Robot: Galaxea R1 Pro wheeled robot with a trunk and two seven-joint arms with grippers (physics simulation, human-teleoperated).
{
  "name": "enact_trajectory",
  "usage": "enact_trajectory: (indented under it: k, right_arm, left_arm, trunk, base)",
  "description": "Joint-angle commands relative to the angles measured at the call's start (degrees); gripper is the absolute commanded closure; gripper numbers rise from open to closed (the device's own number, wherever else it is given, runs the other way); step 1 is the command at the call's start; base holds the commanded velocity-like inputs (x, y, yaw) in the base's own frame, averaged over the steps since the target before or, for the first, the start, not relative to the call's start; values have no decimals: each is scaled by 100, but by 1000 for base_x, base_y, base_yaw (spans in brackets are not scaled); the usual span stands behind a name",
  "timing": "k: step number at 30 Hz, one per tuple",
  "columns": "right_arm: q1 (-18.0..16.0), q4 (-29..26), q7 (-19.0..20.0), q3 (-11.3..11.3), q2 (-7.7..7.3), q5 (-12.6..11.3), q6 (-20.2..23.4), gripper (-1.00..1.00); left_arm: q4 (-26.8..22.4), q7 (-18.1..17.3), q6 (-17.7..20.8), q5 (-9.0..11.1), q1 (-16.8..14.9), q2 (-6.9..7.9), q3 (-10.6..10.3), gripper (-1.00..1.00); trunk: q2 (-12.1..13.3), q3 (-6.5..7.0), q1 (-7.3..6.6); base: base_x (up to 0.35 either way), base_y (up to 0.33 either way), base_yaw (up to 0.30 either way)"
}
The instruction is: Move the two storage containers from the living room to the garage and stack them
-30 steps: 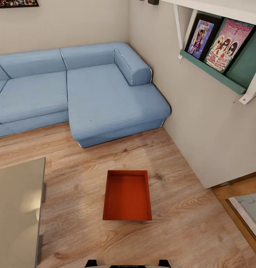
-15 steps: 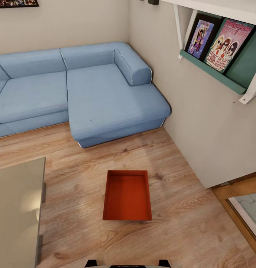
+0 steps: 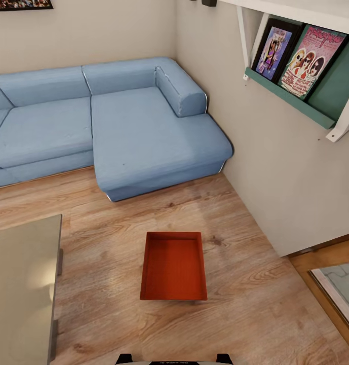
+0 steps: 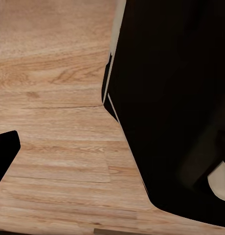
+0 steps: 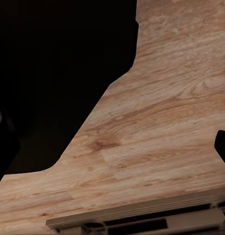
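Storage container [image 3: 173, 267] sits open-topped on the wood planks [image 3: 255, 304] before the blue sofa [image 3: 144, 126]; end effector states and positions cannot be told.

A blue corner sofa [image 3: 118, 121] is sitting against the pale walls, its chaise reaching out over the light wood plank floor [image 3: 255, 309]. A glass-topped coffee table [image 3: 22, 289] is standing at the left. On the right wall, a white and teal shelf [image 3: 291, 99] is holding a framed picture [image 3: 273, 49] and a magazine [image 3: 311, 61], both leaning back side by side.
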Motion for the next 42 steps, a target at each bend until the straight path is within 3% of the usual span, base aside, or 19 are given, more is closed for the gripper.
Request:
enact_trajectory:
  k: [1,9,21,42]
  right_arm:
    - [-5,16,-14,15,-41,-46,-28,-100]
    - [-5,16,-8,20,-37,-50,-28,-100]
    - [-5,16,-22,30,-35,-44,-28,-100]
    - [-5,16,-22,30,-35,-35,-28,-100]
  left_arm:
    - [-1,35,-21,54,-1,-21,-32,-100]
    - [2,44,-19,57,-1,-102,-23,-100]
    - [2,63,-21,396,-1,-98,-23,-100]
    - [2,51,-16,423,-1,-98,-23,-100]
  trunk:
    - [-3,-3,0]
    - [-3,-3,0]
    - [-484,-218,264]
    - [-1246,-559,681]
  base:
    - [0,0,0]
    - [0,0,0]
    - [0,0,0]
    - [0,0,0]
